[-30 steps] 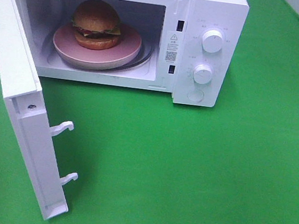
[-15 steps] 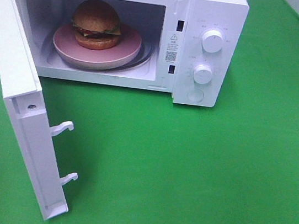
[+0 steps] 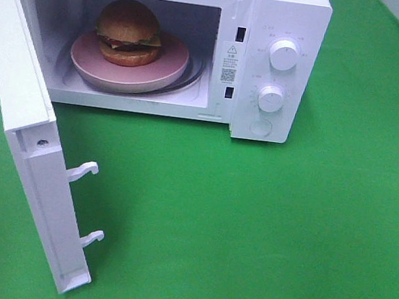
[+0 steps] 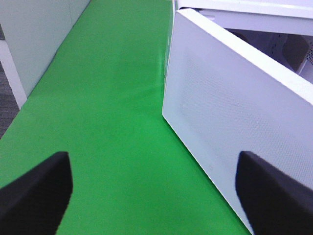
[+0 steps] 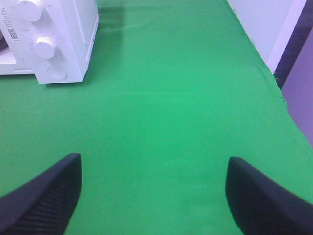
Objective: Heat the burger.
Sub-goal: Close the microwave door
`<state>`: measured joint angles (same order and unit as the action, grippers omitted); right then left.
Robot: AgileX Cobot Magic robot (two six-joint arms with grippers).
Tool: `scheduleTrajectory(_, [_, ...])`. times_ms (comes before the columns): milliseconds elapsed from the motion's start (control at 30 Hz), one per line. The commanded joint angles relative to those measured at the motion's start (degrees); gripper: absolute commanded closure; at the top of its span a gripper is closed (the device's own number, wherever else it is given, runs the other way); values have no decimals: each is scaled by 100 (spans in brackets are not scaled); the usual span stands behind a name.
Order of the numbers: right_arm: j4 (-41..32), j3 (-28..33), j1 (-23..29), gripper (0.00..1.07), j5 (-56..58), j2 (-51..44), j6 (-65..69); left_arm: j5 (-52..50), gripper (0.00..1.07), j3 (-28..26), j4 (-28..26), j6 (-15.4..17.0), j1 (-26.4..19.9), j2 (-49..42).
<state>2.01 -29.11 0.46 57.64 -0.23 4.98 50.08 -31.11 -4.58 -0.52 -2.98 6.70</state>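
The burger [image 3: 129,33], with its glossy brown bun, lettuce and cheese, sits on a pink plate [image 3: 168,68] inside the white microwave [image 3: 289,13]. The microwave door [image 3: 23,110] stands swung wide open toward the front left. Neither arm shows in the exterior high view. In the left wrist view my left gripper [image 4: 154,196] is open, its fingertips out of view, facing the outer face of the door [image 4: 234,117]. In the right wrist view my right gripper [image 5: 154,196] is open and empty above the green cloth, back from the microwave's knob panel [image 5: 46,46].
Green cloth [image 3: 262,233] covers the table. Two white latch hooks [image 3: 83,171] stick out from the door's inner edge. Two knobs [image 3: 283,55] and a button sit on the microwave's right panel. The table's right edge [image 5: 266,68] and a wall show beside my right gripper.
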Motion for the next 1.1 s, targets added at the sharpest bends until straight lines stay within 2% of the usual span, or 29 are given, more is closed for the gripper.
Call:
scheduleTrajectory(33, [23,11,-40,31,-6,-155,-46,-367,42,-40,23,52,23,218])
scheduleTrajectory(100, [23,11,-40,31,-6,-155,-46,-716,76,-40,46,52,23,613])
scheduleTrajectory(133, [23,11,-40,31,-6,-155,-46,-716,76,-40,46,52,23,613])
scheduleTrajectory(167, [23,11,-40,31,-6,-155,-46,-802,86,-34,46,80,23,716])
scheduleTrajectory(200, [23,11,-40,31,-6,-155,-46,-802,86,-34,46,80,23,716])
scheduleTrajectory(233, [23,11,-40,31,-6,-155,-46,-997,105,11,40,86,23,945])
scheduleTrajectory(500, [23,11,-40,31,-6,-155,-46,-2045,107,418,40,-6,23,1530])
scheduleTrajectory(567, [23,11,-40,31,-6,-155,-46,-3306,107,877,40,-229,23,1673])
scheduleTrajectory(667, [23,11,-40,31,-6,-155,-46,-3598,107,1026,40,-269,23,1702])
scheduleTrajectory(700, [23,11,-40,31,-6,-155,-46,-4314,107,1329,40,-327,23,1759])
scheduleTrajectory(733, [23,11,-40,31,-6,-155,-46,-4314,107,1329,40,-327,23,1759])
scheduleTrajectory(800, [23,11,-40,31,-6,-155,-46,-5414,107,1833,23,-298,23,1977])
scheduleTrajectory(833, [23,11,-40,31,-6,-155,-46,-5414,107,1833,23,-298,23,1977])
scheduleTrajectory(867, [23,11,-40,31,-6,-155,-46,-5850,107,2023,-6,-258,23,2120])
scheduleTrajectory(1100, [23,11,-40,31,-6,-155,-46,-6704,107,2263,0,-155,23,2882])
